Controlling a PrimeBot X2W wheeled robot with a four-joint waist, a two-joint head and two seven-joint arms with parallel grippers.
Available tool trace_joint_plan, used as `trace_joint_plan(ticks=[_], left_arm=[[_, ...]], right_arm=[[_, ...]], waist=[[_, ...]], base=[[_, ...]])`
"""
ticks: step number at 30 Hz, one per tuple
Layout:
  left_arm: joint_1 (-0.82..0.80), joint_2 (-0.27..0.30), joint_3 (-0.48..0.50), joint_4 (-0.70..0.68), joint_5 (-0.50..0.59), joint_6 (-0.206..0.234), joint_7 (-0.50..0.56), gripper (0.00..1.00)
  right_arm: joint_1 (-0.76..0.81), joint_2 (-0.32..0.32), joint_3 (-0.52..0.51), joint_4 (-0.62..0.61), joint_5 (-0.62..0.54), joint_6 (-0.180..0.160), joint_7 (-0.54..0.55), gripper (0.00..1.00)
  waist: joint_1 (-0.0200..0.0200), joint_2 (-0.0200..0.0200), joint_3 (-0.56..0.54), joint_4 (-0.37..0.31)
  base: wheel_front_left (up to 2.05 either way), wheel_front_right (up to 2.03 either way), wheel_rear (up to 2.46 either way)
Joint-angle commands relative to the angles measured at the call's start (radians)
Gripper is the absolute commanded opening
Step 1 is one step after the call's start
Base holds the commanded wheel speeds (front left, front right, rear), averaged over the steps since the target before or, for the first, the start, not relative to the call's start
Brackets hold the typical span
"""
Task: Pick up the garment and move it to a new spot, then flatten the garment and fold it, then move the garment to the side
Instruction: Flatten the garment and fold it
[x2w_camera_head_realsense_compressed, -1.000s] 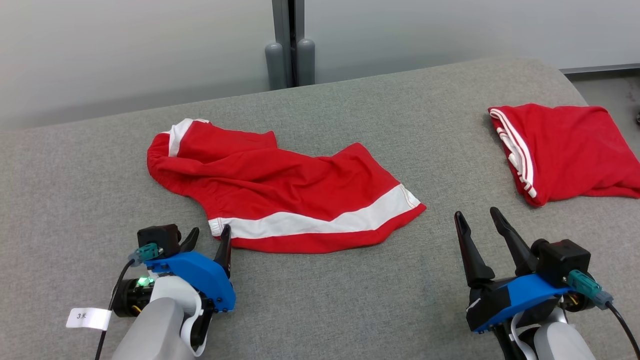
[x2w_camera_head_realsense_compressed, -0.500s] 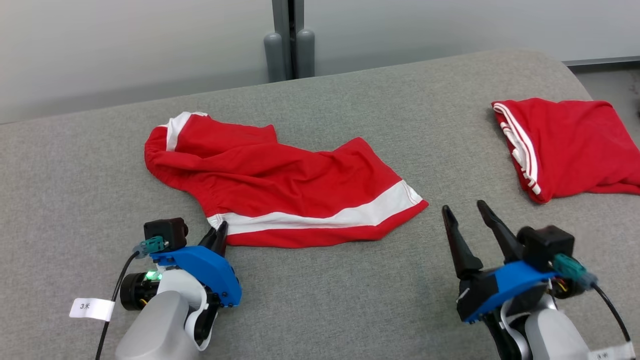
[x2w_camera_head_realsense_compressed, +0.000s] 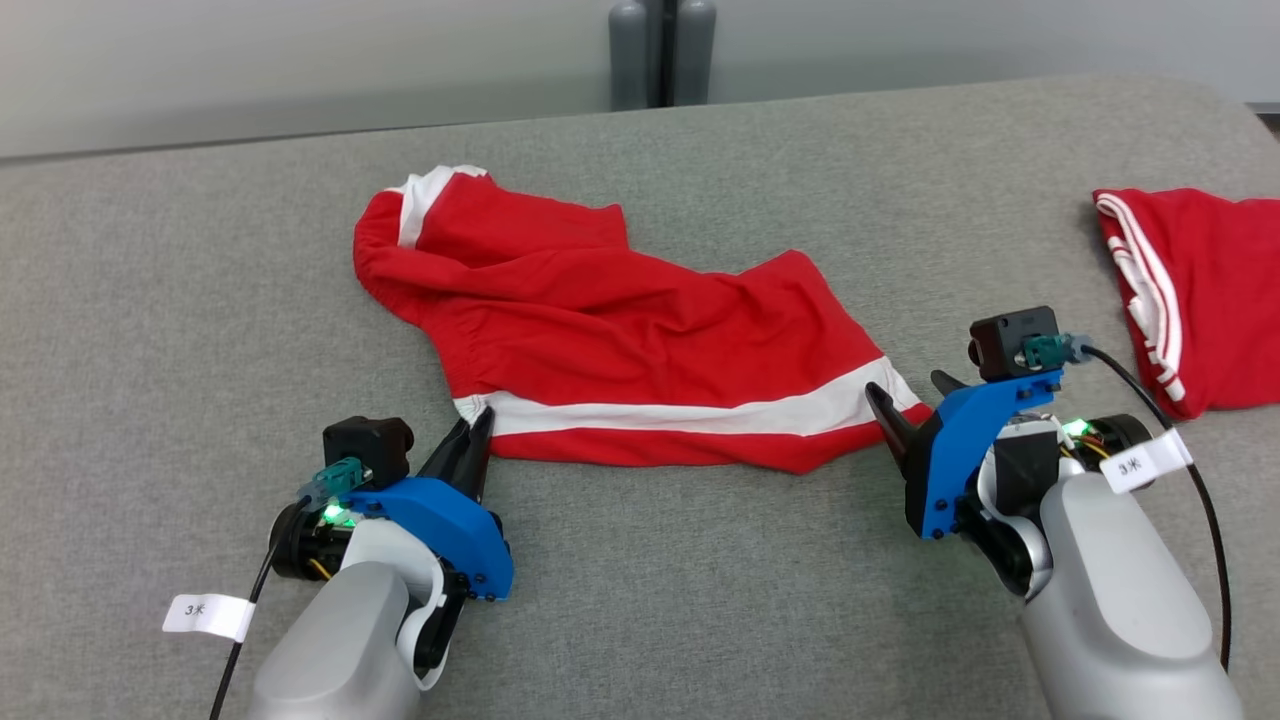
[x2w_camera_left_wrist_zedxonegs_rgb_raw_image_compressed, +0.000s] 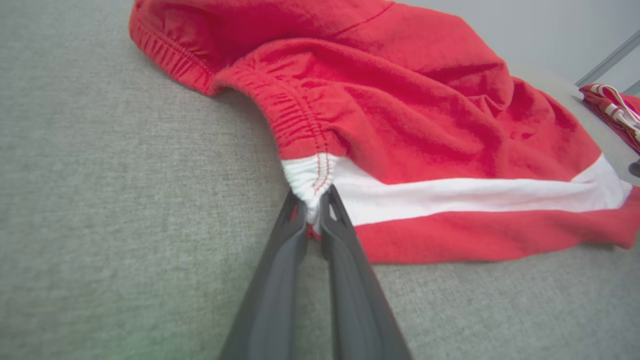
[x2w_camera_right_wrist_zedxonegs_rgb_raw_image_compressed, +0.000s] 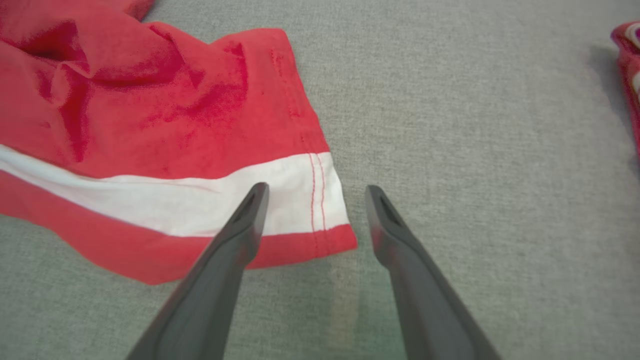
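Note:
The garment (x2w_camera_head_realsense_compressed: 640, 330) is a pair of red shorts with a white stripe, lying crumpled across the grey padded surface (x2w_camera_head_realsense_compressed: 640, 600). My left gripper (x2w_camera_head_realsense_compressed: 478, 425) is shut on the garment's near left corner; the left wrist view shows the white waistband end (x2w_camera_left_wrist_zedxonegs_rgb_raw_image_compressed: 311, 175) pinched between the two dark fingers (x2w_camera_left_wrist_zedxonegs_rgb_raw_image_compressed: 280, 260). My right gripper (x2w_camera_head_realsense_compressed: 915, 395) stands open at the garment's near right corner. In the right wrist view one finger (x2w_camera_right_wrist_zedxonegs_rgb_raw_image_compressed: 240, 230) lies over the white stripe (x2w_camera_right_wrist_zedxonegs_rgb_raw_image_compressed: 200, 200) and the other sits on bare surface beside the hem.
A second red piece of clothing with white stripes (x2w_camera_head_realsense_compressed: 1200, 290) lies folded at the far right of the surface. Two grey posts (x2w_camera_head_realsense_compressed: 660, 50) stand behind the far edge. Bare grey surface stretches to the left and in front of both arms.
My left gripper has shut on the garment's left corner. My right gripper has moved forward to the right corner, still open. The camera view has shifted.

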Motion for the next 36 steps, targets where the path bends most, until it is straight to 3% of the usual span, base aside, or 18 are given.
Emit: trace_joint_plan(ticks=[1, 6, 7, 8, 9, 10, 11, 19, 24, 30, 36], left_arm=[[-0.018, 0.003, -0.008, -0.005, -0.007, 0.0, -0.008, 0.0], [-0.034, 0.006, -0.031, -0.011, -0.023, 0.001, -0.017, 0.0], [-0.034, 0.006, -0.035, -0.011, -0.025, 0.001, -0.019, 0.0], [-0.036, 0.006, -0.04, -0.011, -0.028, 0.001, -0.022, 0.0], [-0.038, 0.008, -0.044, -0.011, -0.032, 0.001, -0.023, 0.0], [-0.04, 0.008, -0.048, -0.011, -0.034, 0.001, -0.025, 0.0], [-0.04, 0.01, -0.052, -0.011, -0.037, 0.001, -0.027, 0.0], [-0.022, 0.022, -0.038, -0.06, -0.059, 0.001, -0.067, 0.0], [0.027, 0.024, 0.008, -0.202, -0.113, 0.0, -0.078, 0.0], [0.139, 0.075, 0.057, -0.481, -0.236, 0.0, -0.076, 0.0], [0.249, 0.155, 0.115, -0.822, -0.37, 0.017, 0.021, 0.0]], right_arm=[[-0.033, -0.004, -0.001, 0.035, -0.016, 0.0, 0.007, 1.0], [-0.092, -0.003, 0.005, 0.148, -0.056, 0.0, 0.01, 1.0], [-0.1, -0.002, 0.01, 0.17, -0.058, 0.0, 0.008, 0.89], [-0.103, -0.001, 0.015, 0.186, -0.059, 0.0, 0.001, 0.47], [-0.109, 0.0, 0.018, 0.201, -0.056, 0.0, -0.003, 0.39], [-0.116, 0.001, 0.022, 0.211, -0.053, 0.0, -0.015, 0.16], [-0.122, 0.002, 0.029, 0.217, -0.052, 0.0, -0.029, 0.0], [-0.147, -0.004, 0.057, 0.196, -0.006, 0.0, -0.148, 0.0], [-0.086, -0.021, 0.043, 0.104, 0.079, 0.0, -0.201, 0.0], [0.037, -0.05, 0.029, -0.149, 0.237, 0.0, -0.169, 0.0], [0.151, -0.084, -0.028, -0.442, 0.267, 0.0, -0.107, 0.0]], waist=[[-0.0001, 0.0, 0.017, 0.016], [-0.0001, 0.0, 0.034, 0.027], [-0.0001, 0.0, 0.036, 0.028], [-0.0001, 0.0, 0.036, 0.029], [-0.0001, 0.0, 0.037, 0.029], [-0.0001, 0.0, 0.037, 0.029], [-0.0001, 0.0, 0.036, 0.027], [-0.0001, 0.0, 0.006, 0.014], [-0.0001, 0.0, -0.044, 0.017], [-0.0001, 0.0, -0.11, 0.004], [-0.0001, 0.0, -0.142, -0.018]], base=[[0.0, 0.0, 0.0], [0.0, 0.0, 0.0], [0.0, 0.0, 0.0], [0.0, 0.0, 0.0], [0.0, 0.0, 0.0], [0.0, 0.0, 0.0], [0.0, 0.0, 0.0], [0.0, 0.0, 0.0], [0.0, 0.0, 0.0], [0.0, 0.0, 0.0], [0.0, 0.0, 0.0]])
